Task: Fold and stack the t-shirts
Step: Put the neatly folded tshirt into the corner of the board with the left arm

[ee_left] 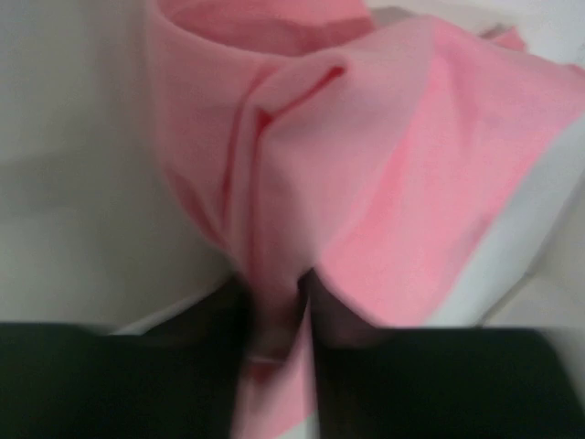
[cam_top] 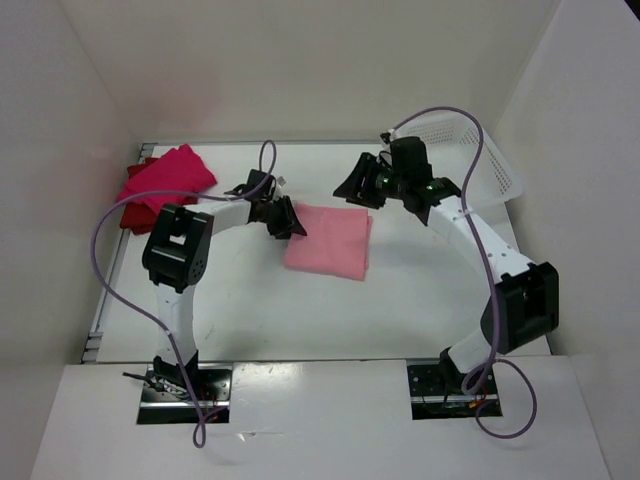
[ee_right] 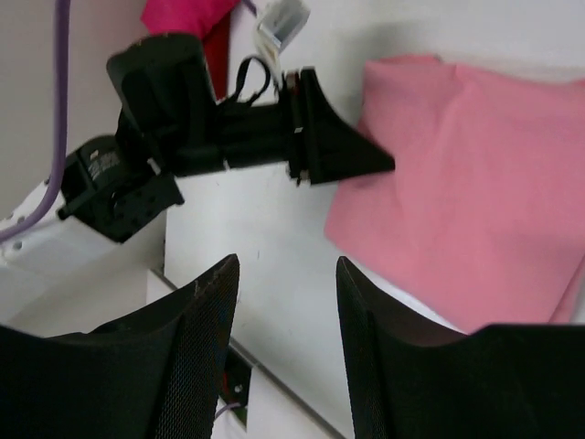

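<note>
pale pink t-shirt (cam_top: 330, 240): lies folded into a rough rectangle at mid-table, on the white table (cam_top: 300, 310), between the two arms. its left edge is lifted and bunched. in the left wrist view a vertical pleat of the cloth runs down between the two dark fingers (ee_left: 215, 320), which are pressed together on it.

left gripper (cam_top: 290, 222): clamped on the left edge of the pale pink t-shirt. the arm reaches in from the left, low over the table surface.

right gripper (cam_top: 358, 182): jaws spread apart, nothing between them (the right wrist view shows bare table through the gap). it hangs just beyond the far edge of the pale pink t-shirt, near its right corner, apart from the cloth and pointing towards the left gripper.

magenta-pink t-shirt (cam_top: 172, 170): bunched in the far left corner of the table, well apart from the pale pink one. it rests on the dark red t-shirt (cam_top: 135, 215), of which only a strip shows at the near-left side. the fold state of both cannot be determined.

white lattice basket (cam_top: 480, 150): at the far right corner, partly hidden by the right arm. contents not visible.
</note>
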You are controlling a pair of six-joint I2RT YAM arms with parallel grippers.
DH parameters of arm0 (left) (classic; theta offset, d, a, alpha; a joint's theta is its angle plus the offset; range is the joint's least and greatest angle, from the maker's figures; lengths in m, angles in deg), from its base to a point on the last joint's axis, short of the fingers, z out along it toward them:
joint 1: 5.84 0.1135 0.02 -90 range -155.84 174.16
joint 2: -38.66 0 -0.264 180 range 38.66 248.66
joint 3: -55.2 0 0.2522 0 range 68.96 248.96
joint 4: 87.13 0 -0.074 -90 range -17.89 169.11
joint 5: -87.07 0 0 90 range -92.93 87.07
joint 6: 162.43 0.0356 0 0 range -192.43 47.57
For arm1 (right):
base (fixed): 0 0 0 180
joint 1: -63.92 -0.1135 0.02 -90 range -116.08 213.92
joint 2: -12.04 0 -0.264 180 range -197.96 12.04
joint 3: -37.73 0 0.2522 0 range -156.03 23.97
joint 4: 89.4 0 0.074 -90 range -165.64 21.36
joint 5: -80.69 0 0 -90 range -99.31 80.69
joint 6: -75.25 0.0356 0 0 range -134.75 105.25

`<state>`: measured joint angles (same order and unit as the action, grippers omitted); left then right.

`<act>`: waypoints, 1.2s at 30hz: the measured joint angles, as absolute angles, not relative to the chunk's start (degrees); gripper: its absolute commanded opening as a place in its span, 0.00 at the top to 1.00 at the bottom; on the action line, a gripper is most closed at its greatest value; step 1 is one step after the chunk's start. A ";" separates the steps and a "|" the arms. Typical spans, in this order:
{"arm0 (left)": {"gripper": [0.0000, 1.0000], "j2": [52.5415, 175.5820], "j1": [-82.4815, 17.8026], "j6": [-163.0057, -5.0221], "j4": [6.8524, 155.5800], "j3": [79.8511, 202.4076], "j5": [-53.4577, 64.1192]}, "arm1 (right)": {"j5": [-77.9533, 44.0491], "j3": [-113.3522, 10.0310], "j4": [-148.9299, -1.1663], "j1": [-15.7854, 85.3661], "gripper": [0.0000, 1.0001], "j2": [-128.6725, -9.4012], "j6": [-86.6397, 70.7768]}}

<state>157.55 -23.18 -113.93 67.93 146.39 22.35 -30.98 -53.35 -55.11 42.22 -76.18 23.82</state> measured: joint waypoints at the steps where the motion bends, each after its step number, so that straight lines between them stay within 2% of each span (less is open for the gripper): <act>1: 0.85 158.92 -23.73 -114.37 68.41 147.74 22.61 | -31.11 -51.33 -55.13 42.36 0.47 -74.67 24.50; 4: 0.99 162.64 -25.52 -115.37 69.18 152.46 23.70 | -31.59 -45.70 -55.26 43.45 0.47 -70.43 26.07; 11: 1.00 167.14 -26.62 -114.98 60.87 170.69 22.72 | -33.87 -35.71 -54.69 54.44 0.47 -57.23 27.43; 16: 1.00 165.66 -17.78 -114.78 58.84 183.72 23.75 | -35.57 -30.68 -53.99 56.69 0.47 -53.76 26.44; 19: 1.00 162.03 -9.11 -114.94 58.84 184.38 23.96 | -36.71 -28.67 -53.05 56.69 0.47 -54.08 25.98; 21: 1.00 158.14 -2.24 -115.50 60.79 180.57 24.18 | -37.32 -28.08 -52.55 56.69 0.47 -54.37 25.68; 25: 0.30 148.72 12.84 -119.24 67.58 163.98 24.49 | -38.89 -28.06 -52.44 56.69 0.46 -55.20 24.98; 26: 0.15 147.08 16.53 -120.27 68.72 159.70 24.60 | -39.33 -28.06 -52.44 56.69 0.46 -55.33 24.83; 28: 0.08 145.66 22.50 -122.21 71.23 151.92 25.52 | -40.27 -28.06 -52.44 56.69 0.45 -55.55 24.67; 30: 0.08 145.42 25.62 -123.31 71.91 145.03 25.95 | -40.84 -28.01 -52.46 56.69 0.44 -55.59 24.37; 35: 0.08 138.09 24.44 -125.25 68.04 131.85 25.69 | -42.17 -26.46 -52.55 56.69 0.40 -55.59 23.71; 36: 0.00 135.12 24.01 -125.38 67.26 130.70 25.52 | -42.44 -25.65 -52.53 56.69 0.36 -55.61 23.51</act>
